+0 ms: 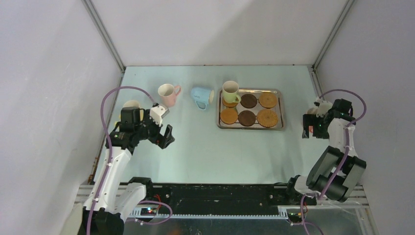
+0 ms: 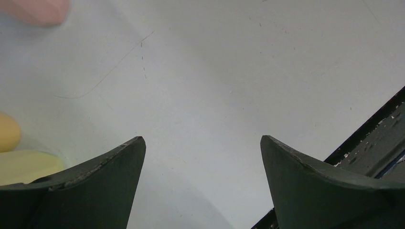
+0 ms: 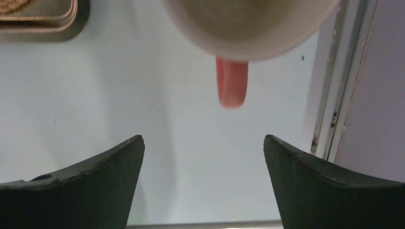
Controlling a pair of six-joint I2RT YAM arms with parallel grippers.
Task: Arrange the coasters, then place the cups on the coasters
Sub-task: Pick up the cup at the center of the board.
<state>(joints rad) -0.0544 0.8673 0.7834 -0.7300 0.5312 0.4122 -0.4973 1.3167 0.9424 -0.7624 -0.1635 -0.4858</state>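
Right gripper (image 3: 203, 143): mine, jaws spread wide, nothing between them, hovering over bare table (image 3: 86, 119) beside the right wall (image 3: 377, 105).
Straight ahead: a pink-handled cup (image 3: 248, 24), its cream inside facing my camera. It looks upright and sits just past my fingertips, not touching.
Handle (image 3: 231, 81): points back toward me, its long axis running along my line of approach, slightly right of the midline.
To my left: the corner of the steel tray (image 3: 71, 26), near but apart from this cup.
Coasters (image 1: 267, 117): six in the tray, two rows of three. A green cup (image 1: 230, 91) stands on the back-left one.
Left gripper (image 2: 200, 143): also wide open and empty, with a yellow cup (image 2: 24, 164) just off its left finger.
Nearer arm: my right, by far, for the pink-handled cup.
Judgement: I would go forward, then carry the cup left to a free coaster.
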